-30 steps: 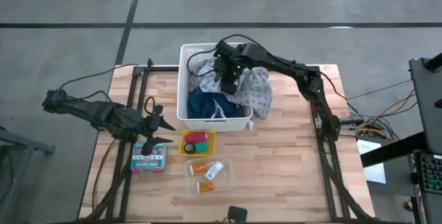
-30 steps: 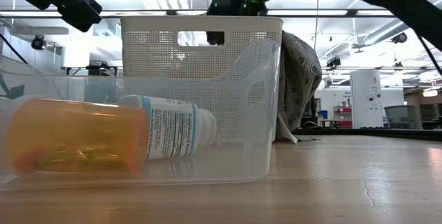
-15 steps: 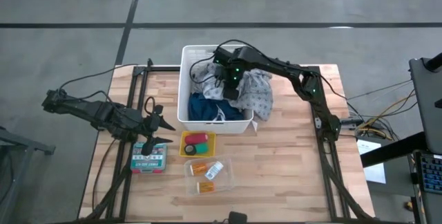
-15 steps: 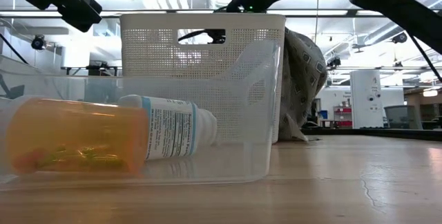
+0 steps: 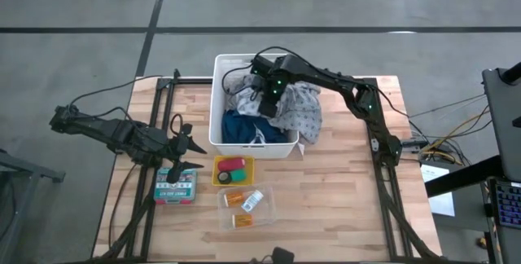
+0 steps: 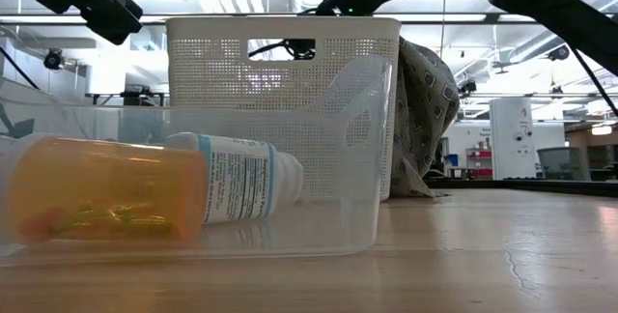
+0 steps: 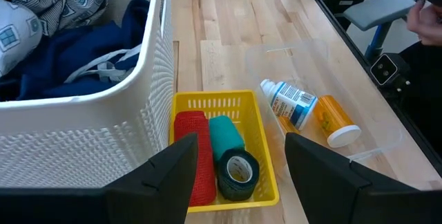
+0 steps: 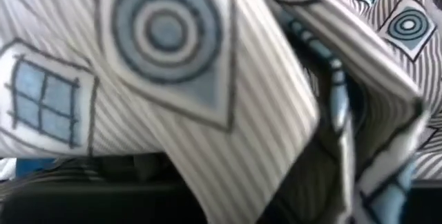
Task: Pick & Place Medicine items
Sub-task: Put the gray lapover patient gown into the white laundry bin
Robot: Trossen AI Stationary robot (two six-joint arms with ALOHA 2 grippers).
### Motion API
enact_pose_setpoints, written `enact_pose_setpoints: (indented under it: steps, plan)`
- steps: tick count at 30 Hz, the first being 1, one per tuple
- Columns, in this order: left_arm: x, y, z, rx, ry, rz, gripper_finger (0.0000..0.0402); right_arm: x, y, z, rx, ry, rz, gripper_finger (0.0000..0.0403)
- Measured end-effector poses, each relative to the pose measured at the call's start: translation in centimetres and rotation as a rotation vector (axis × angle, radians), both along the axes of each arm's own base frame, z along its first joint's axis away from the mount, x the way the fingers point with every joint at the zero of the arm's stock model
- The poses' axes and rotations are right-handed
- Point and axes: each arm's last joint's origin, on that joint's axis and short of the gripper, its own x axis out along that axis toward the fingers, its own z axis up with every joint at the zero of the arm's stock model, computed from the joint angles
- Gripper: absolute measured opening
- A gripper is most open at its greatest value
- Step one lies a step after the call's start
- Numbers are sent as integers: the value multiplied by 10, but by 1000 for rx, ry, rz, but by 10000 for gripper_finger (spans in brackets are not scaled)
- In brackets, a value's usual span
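A yellow tray (image 5: 216,162) near the table's middle holds a pink-red cylinder (image 7: 192,131) and a dark green roll (image 7: 231,162). Nearer the front, a clear tray (image 5: 269,209) holds two orange pill bottles (image 5: 234,197) (image 5: 242,220) and a white labelled bottle (image 7: 290,103), all lying on their sides. My left gripper (image 7: 238,182) hangs open above the table's left part, short of the yellow tray. My right gripper (image 5: 267,105) is down inside the white basket (image 5: 216,93), buried in the grey patterned cloth (image 8: 173,58), which hides its tips.
The basket at the far middle also holds a teal-blue cloth (image 5: 244,125). The grey patterned cloth (image 6: 425,110) spills over its right wall onto the table. A teal-and-white box (image 5: 177,184) lies left of the trays. Bare wood shows on the table's right half.
My right gripper has sunk a little deeper into the basket and rolled at the wrist. The grey cloth around it has settled lower with it.
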Motion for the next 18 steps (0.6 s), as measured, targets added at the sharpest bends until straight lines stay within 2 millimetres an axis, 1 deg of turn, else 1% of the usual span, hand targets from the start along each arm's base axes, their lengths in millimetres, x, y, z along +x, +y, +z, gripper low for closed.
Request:
enact_pose_setpoints:
  steps: [11,18]
  plan:
    - [0,0,0,0,0,0,226,2,-4,1,-30,-26,-11,190]
    - [0,0,0,0,0,0,226,2,-7,1,-42,-33,-24,256]
